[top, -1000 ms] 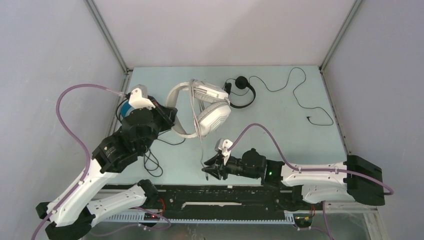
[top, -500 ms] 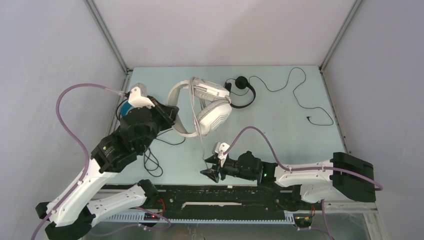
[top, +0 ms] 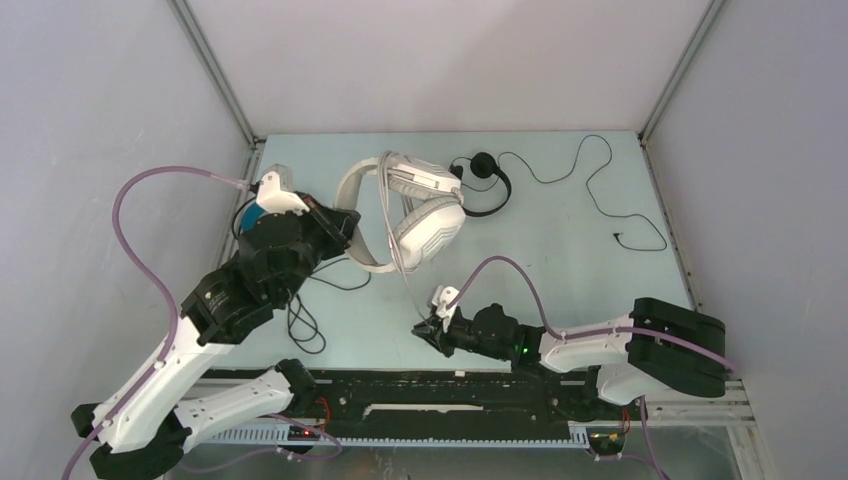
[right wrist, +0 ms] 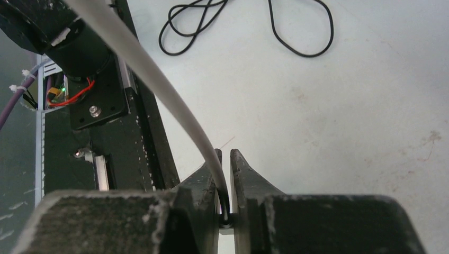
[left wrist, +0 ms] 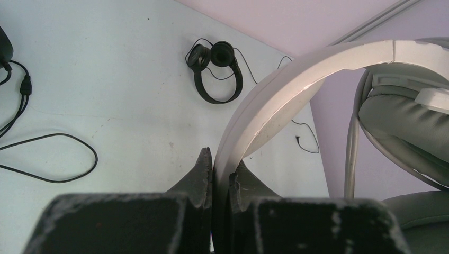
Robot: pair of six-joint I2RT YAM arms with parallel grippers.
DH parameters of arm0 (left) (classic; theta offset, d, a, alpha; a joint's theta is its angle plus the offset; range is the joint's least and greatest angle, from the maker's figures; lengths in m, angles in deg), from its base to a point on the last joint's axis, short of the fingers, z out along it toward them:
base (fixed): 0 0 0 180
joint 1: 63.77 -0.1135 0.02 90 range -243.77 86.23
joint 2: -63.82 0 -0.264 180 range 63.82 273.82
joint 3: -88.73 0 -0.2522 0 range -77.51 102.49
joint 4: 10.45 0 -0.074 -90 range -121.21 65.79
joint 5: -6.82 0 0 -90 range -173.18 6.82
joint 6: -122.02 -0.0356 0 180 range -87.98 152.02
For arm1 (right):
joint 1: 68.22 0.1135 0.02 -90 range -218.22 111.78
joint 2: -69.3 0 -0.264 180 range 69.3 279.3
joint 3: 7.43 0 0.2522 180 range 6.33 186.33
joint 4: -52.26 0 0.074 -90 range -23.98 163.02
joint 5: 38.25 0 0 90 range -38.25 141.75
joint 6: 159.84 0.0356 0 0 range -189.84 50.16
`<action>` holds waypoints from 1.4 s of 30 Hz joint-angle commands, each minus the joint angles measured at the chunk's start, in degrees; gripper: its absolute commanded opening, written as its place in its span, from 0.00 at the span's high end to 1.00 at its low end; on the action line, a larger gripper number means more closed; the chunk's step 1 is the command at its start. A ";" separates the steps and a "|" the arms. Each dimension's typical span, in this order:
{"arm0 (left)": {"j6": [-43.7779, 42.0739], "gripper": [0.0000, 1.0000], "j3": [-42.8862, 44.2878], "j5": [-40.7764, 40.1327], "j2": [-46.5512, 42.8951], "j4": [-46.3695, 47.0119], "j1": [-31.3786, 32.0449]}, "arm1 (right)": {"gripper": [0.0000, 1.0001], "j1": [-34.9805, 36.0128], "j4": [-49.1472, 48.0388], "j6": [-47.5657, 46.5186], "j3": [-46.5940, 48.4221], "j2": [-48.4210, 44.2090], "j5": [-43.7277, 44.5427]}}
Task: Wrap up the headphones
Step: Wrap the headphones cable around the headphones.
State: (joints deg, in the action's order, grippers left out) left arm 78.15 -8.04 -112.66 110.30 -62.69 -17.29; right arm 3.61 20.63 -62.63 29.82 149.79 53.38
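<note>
The large white headphones [top: 412,212] are lifted over the middle of the table. My left gripper [top: 342,236] is shut on their white headband [left wrist: 280,92], which passes between the fingertips in the left wrist view [left wrist: 221,162]. Their grey cable [top: 405,285] drops from the earcups to my right gripper [top: 428,326]. That gripper [right wrist: 225,156] is shut on the cable [right wrist: 143,58] just above the table. The small black on-ear headphones [top: 486,182] lie behind, their thin lead [top: 600,195] trailing right. A blue-lined black headset [top: 247,213] is mostly hidden under my left arm.
Loose black cable loops [top: 305,328] lie on the table by the left arm's forearm, also seen in the right wrist view as loops [right wrist: 238,26]. The black base rail [top: 400,385] runs along the near edge. Grey walls close in the back and both sides.
My right gripper shifted down and forward along the grey cable, then closed on it. The right arm's elbow swung left. The left gripper kept still on the headband.
</note>
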 commanded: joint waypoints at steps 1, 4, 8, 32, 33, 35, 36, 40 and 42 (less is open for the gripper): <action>4.08 1.00 5.50 0.45 -1.43 6.20 -0.23 | 0.88 0.04 -6.84 2.11 -1.77 0.70 0.90; 4.06 1.00 5.58 0.45 -1.73 6.14 -0.26 | 0.85 0.22 -7.20 2.54 -1.95 1.06 -0.51; 3.97 1.00 5.59 0.38 -2.02 5.96 -0.26 | 1.00 0.24 -7.10 2.47 -1.95 1.03 -0.98; -18.84 1.00 5.57 43.79 1.46 2.43 -0.86 | 1.00 -16.63 7.82 6.58 -1.95 -11.54 -14.04; -20.53 1.00 5.32 44.90 1.58 1.71 -0.85 | 1.00 -17.32 9.05 6.75 -1.95 -12.77 -14.86; -24.28 1.00 4.52 46.04 1.23 0.51 -0.78 | 1.00 -18.81 12.41 7.01 -1.83 -15.16 -17.18; -26.17 1.00 3.93 46.42 0.76 0.25 -0.79 | 1.00 -19.25 14.13 7.05 -1.66 -16.36 -18.13; -35.48 1.00 0.69 46.02 -2.02 -0.36 -0.83 | 1.00 -20.67 22.49 6.78 -0.10 -21.80 -22.76; -41.82 1.00 -1.19 45.79 -3.49 -1.24 -0.86 | 1.00 -21.27 27.51 7.05 1.19 -24.29 -25.19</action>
State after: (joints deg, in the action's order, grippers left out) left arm 47.46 -7.76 -73.01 111.59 -65.67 -18.08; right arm -15.95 36.46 -56.29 28.11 129.68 32.82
